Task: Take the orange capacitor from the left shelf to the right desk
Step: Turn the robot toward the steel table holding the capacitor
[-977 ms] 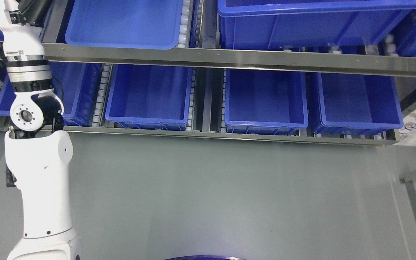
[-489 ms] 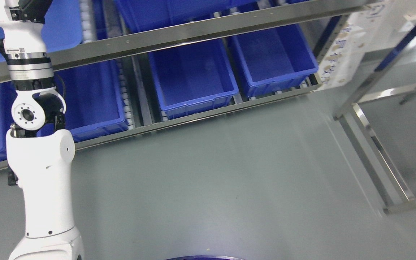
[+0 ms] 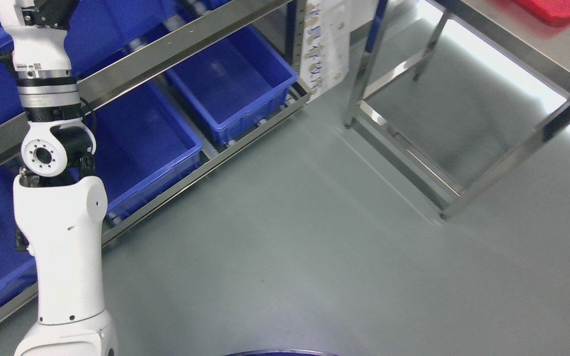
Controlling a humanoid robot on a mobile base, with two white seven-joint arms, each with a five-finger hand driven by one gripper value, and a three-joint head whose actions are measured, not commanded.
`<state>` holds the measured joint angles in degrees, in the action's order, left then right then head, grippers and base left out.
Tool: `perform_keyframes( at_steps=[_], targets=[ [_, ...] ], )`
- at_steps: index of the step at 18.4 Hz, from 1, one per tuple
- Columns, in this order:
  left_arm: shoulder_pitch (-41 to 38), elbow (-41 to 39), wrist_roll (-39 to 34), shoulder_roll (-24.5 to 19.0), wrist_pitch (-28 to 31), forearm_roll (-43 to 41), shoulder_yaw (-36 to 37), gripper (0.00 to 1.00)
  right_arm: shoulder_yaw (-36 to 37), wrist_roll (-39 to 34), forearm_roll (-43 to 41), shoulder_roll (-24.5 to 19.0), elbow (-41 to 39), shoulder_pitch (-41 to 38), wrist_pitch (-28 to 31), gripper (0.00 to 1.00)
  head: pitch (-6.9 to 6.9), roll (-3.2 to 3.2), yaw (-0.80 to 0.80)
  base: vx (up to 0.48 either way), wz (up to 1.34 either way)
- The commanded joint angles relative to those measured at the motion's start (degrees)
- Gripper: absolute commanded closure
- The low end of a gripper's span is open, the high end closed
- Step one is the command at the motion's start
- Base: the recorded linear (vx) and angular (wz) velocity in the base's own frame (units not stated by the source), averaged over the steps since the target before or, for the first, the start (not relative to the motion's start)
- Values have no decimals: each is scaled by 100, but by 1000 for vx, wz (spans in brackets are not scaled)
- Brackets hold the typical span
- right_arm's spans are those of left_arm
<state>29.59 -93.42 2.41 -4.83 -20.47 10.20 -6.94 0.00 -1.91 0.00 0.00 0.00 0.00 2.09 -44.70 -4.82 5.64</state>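
Note:
My left arm rises along the picture's left side, white with a black and silver wrist section, and runs out of the top edge, so its hand is out of view. No orange capacitor shows anywhere. The shelf with blue bins lies at the upper left. The steel desk stands at the upper right, with a red tray on its top at the picture's edge. The right arm does not show.
Grey floor spreads between shelf and desk. The desk's steel legs and crossbars stand on it at the right. A printed sheet hangs at the shelf's end. A dark blue rounded edge shows at the bottom.
The whole picture has swung: the camera has turned right, so the shelf slid left and tilted, and the desk came into view. The left arm holds the same pose.

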Motion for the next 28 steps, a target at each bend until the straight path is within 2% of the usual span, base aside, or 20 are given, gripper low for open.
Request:
perform_keyframes(
  at_steps=[1, 8, 14, 18, 22, 25, 28],
  targets=[
    [29, -27, -4, 26, 17, 0, 87, 99, 62, 6, 0, 100, -193, -79, 2, 0, 0, 0, 0, 165, -820],
    [169, -1, -13, 34, 61, 0, 96, 99, 62, 6, 0, 100, -193, -79, 11, 0, 0, 0, 0, 191, -799],
    [301, 26, -13, 219, 236, 0, 193, 99, 62, 6, 0, 100, -193, -79, 2, 0, 0, 0, 0, 266, -567],
    [415, 34, -13, 298, 500, 0, 289, 99, 62, 6, 0, 100, -193, -79, 2, 0, 0, 0, 0, 303, -326],
    [407, 26, -74, 383, 1097, 0, 956, 98, 62, 6, 0, 100, -193, -79, 2, 0, 0, 0, 0, 326, -139],
    [83, 17, -92, 383, 1545, -26, 1186, 98, 62, 6, 0, 100, -193, -79, 2, 0, 0, 0, 0, 336, -25],
    [-181, -10, -48, 383, 1555, -26, 1203, 98, 62, 6, 0, 100, -193, -79, 2, 0, -1, 0, 0, 280, -70]
  ],
)
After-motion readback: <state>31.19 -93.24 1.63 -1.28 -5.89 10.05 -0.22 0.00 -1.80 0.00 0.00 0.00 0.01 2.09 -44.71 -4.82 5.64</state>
